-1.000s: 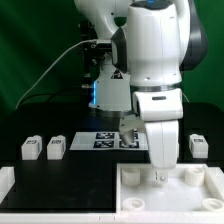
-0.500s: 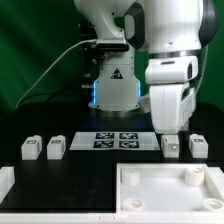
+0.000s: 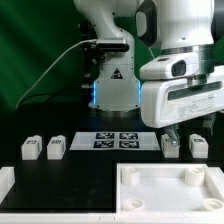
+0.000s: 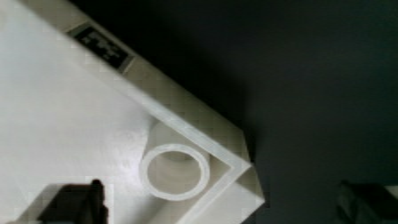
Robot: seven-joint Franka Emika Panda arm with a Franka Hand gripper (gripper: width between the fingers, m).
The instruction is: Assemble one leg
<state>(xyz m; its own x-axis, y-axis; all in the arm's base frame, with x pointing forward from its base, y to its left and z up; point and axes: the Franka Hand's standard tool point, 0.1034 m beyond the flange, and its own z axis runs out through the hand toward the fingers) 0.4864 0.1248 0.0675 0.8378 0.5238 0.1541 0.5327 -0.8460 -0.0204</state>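
Note:
Four small white legs stand on the black table: two at the exterior view's left (image 3: 30, 149) (image 3: 56, 148) and two at its right (image 3: 170, 145) (image 3: 200, 145). The large white panel (image 3: 150, 195) with round corner sockets lies in front. My gripper (image 3: 186, 130) hangs open and empty above the panel's far right corner, in front of the two right legs. In the wrist view my gripper (image 4: 222, 205) has its dark fingers (image 4: 71, 202) wide apart over the panel's corner (image 4: 89, 130) and one round socket (image 4: 175, 170). No leg shows there.
The marker board (image 3: 115, 139) lies flat behind the panel, between the leg pairs. The robot base (image 3: 112, 85) stands at the back centre. A white raised edge (image 3: 8, 180) sits at the front left. A square tag (image 4: 103, 48) marks the panel's rim.
My gripper has risen from the panel's far socket and moved toward the exterior view's right, to above the panel's far right corner. The legs and the panel have not moved.

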